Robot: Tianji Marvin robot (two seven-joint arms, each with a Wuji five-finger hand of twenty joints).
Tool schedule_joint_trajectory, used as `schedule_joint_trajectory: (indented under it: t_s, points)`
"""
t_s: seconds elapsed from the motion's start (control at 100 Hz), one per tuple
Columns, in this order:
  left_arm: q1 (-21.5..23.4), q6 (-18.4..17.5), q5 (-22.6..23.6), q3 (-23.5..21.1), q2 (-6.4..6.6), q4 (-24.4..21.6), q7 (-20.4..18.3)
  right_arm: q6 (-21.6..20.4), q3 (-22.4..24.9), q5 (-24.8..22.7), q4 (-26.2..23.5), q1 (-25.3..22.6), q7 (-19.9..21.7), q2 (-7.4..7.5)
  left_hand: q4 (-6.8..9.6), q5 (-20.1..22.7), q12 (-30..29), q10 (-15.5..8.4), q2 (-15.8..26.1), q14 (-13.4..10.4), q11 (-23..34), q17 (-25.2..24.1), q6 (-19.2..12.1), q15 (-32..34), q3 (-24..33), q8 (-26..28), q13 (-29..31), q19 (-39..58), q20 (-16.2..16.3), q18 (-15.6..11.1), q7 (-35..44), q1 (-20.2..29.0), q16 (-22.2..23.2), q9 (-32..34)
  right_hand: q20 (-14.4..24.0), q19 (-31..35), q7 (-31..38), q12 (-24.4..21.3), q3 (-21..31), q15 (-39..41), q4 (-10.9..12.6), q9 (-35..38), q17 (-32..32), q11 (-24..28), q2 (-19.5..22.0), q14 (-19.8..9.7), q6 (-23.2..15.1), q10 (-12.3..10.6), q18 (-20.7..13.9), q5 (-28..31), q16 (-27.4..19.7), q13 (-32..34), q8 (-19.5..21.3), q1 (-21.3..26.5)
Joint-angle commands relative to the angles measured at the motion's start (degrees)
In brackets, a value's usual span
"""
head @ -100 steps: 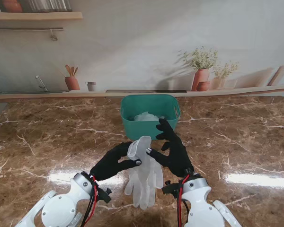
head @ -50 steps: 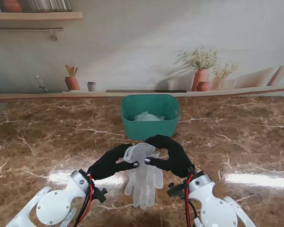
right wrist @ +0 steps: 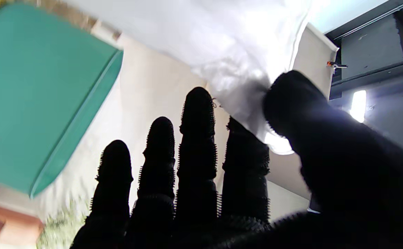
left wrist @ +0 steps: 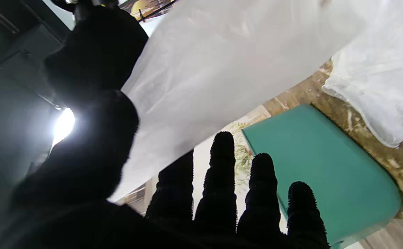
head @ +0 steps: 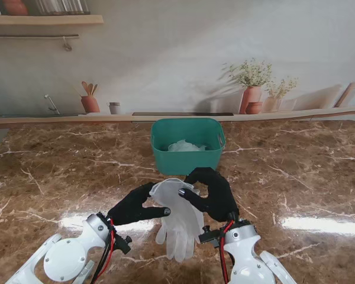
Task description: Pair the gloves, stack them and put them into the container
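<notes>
A stack of translucent white gloves (head: 178, 220) hangs between my two black hands, cuff up and fingers drooping toward me just over the table. My left hand (head: 133, 206) is open around the cuff's left side, and my right hand (head: 210, 192) pinches its right side. The left wrist view shows the glove sheet (left wrist: 222, 69) across my thumb and the fingers (left wrist: 222, 186). In the right wrist view, thumb and index finger (right wrist: 246, 166) clamp the glove edge (right wrist: 229, 38). The teal container (head: 187, 161) stands just beyond the hands, with more white gloves (head: 183, 145) inside.
The brown marble table (head: 296, 171) stretches out on both sides. A ledge along the back wall carries potted plants (head: 251, 89) and a utensil pot (head: 90, 102). The container's teal wall (left wrist: 319, 166) sits close ahead of my left fingers.
My right hand's raised fingers have curled down onto the cuff. The right arm has shifted slightly left.
</notes>
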Motion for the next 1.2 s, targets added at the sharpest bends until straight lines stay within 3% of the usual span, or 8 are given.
schedule_joint_trajectory:
  t_s: [0.0,0.16,0.22,0.31,0.52,0.74,0.97,1.19]
  points:
    - [0.4,-1.5,-0.4,-0.3,-0.15,0.3,0.4,1.5,-0.5,0.2,0.4,0.1,-0.3,-1.12,0.14,-1.1,-0.7,-1.9,-3.4,-0.2,-1.3,-1.0,0.6,-2.0,0.7,-1.4,1.6,-0.8,0.5,-0.1,-1.1,-2.8,-0.9,-0.6,2.1,4.1,1.0,2.8,3.8,2.8,3.1,2.4,2.4,2.1,2.0,-1.9,-2.6,-2.6,-0.3,3.2,1.9,3.6,3.0,-1.1]
    - [1.2,-3.4,2.1,0.3,-1.77,0.1,8.5,3.2,-0.6,-4.8,0.5,0.0,-1.9,-0.91,-0.37,4.3,0.8,-2.3,-3.5,1.8,2.2,-1.3,-2.0,1.4,3.0,1.6,9.5,4.0,7.6,1.7,6.3,-1.6,1.5,7.8,1.8,9.4,0.4,3.2,4.1,5.4,3.3,5.2,7.5,3.1,1.6,-1.3,-2.8,-2.4,0.8,3.5,2.9,8.8,3.9,-1.3]
    - [1.8,-3.0,4.3,0.7,-2.76,-0.4,13.2,3.1,-0.4,-5.5,0.2,-0.3,-1.5,-0.65,-3.41,9.2,3.9,-3.0,-3.3,3.0,6.7,1.1,-7.5,6.2,-3.6,1.1,16.7,6.8,10.3,2.9,14.9,10.1,5.4,16.6,1.5,11.0,0.2,2.7,4.0,6.0,3.4,6.2,8.6,2.9,1.4,-1.0,-2.9,-2.3,1.1,3.7,3.1,10.2,3.6,-1.3]
    - [2.3,-3.4,6.0,0.8,-3.63,-0.7,16.8,3.2,0.1,-7.6,-0.4,-1.0,-1.1,-0.24,-4.95,15.5,11.9,-3.1,-2.2,4.0,7.3,2.3,-9.2,12.3,1.3,-4.5,23.9,12.9,10.8,4.3,21.9,11.5,8.3,26.7,0.7,13.6,0.1,1.9,4.1,7.4,3.2,8.0,10.9,2.6,0.6,-0.5,-3.0,-1.8,1.7,3.9,3.8,13.1,2.7,-1.4]
    - [6.0,-4.8,6.9,-3.7,-1.95,-4.2,11.2,2.7,3.2,-9.5,-2.7,-4.3,1.9,0.82,-4.66,21.2,11.8,-1.5,-2.6,4.6,9.3,2.2,-7.0,18.7,1.5,-11.8,31.4,26.9,5.0,6.6,20.6,13.1,10.1,35.3,-1.4,21.9,0.9,-2.1,1.7,11.7,0.6,14.5,19.5,1.5,0.1,0.8,-1.7,0.1,3.7,3.4,5.7,22.1,-4.0,-0.4]
    - [10.8,-6.9,3.9,-9.0,0.73,-9.0,0.0,-0.6,6.0,-6.9,-6.3,-9.0,8.5,2.07,-5.49,22.0,-1.7,-0.7,-3.2,3.6,8.2,4.9,-2.3,21.8,4.2,-8.3,38.8,37.5,0.1,6.8,19.6,12.2,8.8,44.0,-3.1,26.2,2.7,-5.3,1.8,13.2,-0.2,18.9,24.2,0.6,0.9,1.8,0.7,1.3,4.6,3.1,5.7,27.3,-6.0,-0.5]
    - [13.6,-5.6,-4.0,-12.7,3.17,-10.8,-12.4,-2.8,8.9,-1.8,-9.4,-13.8,17.3,3.64,-5.36,19.4,-3.4,0.3,-0.2,3.7,8.1,4.7,-0.2,21.1,3.3,-3.6,40.2,38.6,-1.4,5.3,19.6,13.1,8.4,45.6,-5.0,28.6,3.0,-6.6,2.3,13.4,0.5,22.6,27.9,0.1,0.6,2.3,2.1,1.7,5.0,3.3,5.1,31.4,-5.6,-0.7]
    - [11.5,-0.7,-2.1,-11.7,3.07,-8.8,-12.9,3.1,7.4,1.1,-6.9,-10.2,20.4,3.91,-4.99,18.7,-3.4,0.6,0.3,4.3,8.6,4.2,1.2,21.6,3.1,-1.9,40.0,38.5,-1.7,4.7,19.6,13.6,8.9,45.9,-6.2,29.0,2.7,-7.8,2.1,13.1,0.4,23.1,28.4,-0.9,0.9,2.5,2.4,1.9,5.0,2.9,4.5,31.9,-6.2,-0.4]
